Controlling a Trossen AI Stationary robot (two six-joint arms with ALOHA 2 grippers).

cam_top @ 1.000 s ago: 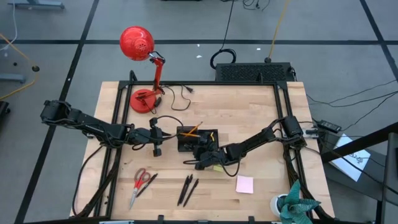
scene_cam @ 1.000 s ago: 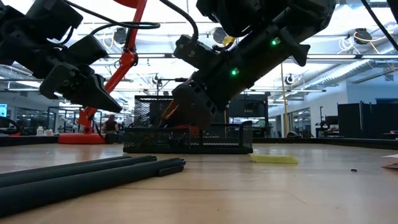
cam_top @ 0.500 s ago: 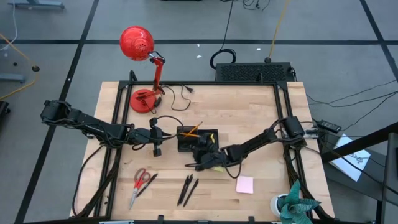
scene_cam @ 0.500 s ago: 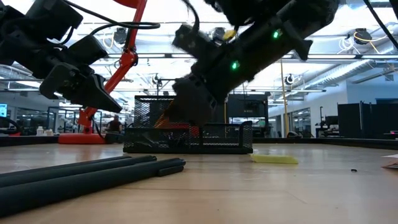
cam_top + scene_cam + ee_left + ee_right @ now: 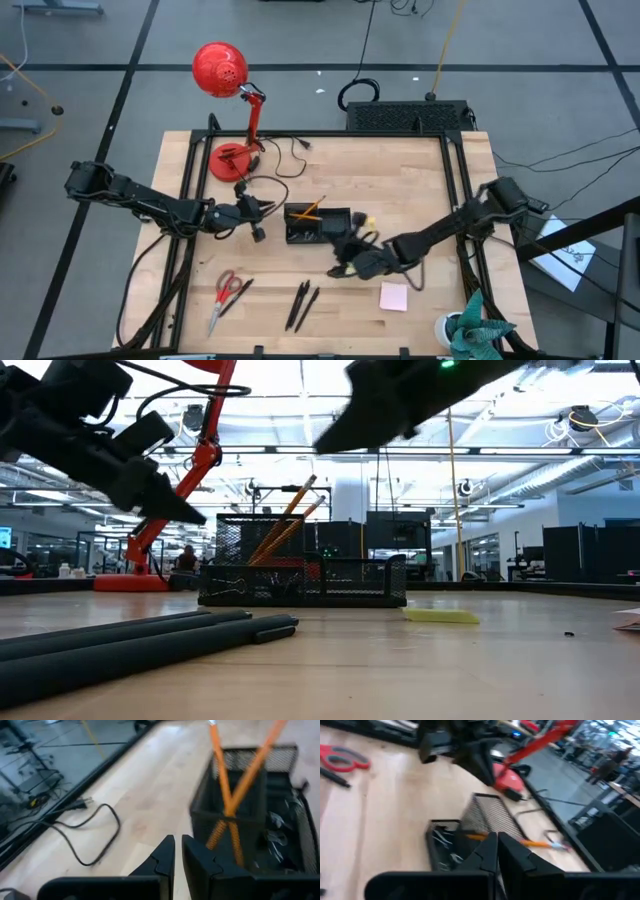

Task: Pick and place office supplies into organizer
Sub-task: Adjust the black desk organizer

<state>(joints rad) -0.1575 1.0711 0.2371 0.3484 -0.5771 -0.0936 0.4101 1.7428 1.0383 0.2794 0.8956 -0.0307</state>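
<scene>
**Both claws closed and empty beside the organizer**

With the organizer [image 5: 318,225] near the desk [image 5: 420,180] centre, bare wood lies open toward 12 and 3 o'clock. Two orange pencils [image 5: 285,520] stand crossed in its tall mesh cup; small black clips [image 5: 232,589] sit in a low compartment.

Toward 6 o'clock: black pens [image 5: 303,303]. Toward 7 o'clock: red-handled scissors [image 5: 224,294]. Pink sticky-note pad [image 5: 393,296] at 5 o'clock; a yellow piece [image 5: 441,616] lies just beside the organizer. Red lamp [image 5: 231,110] at 11 o'clock, cord [image 5: 90,835] trailing.

Left claw [image 5: 257,218] hangs at the organizer's 9 o'clock side, fingers together, empty. Right claw [image 5: 347,255] is raised at its 5 o'clock corner, fingers together, empty.
</scene>
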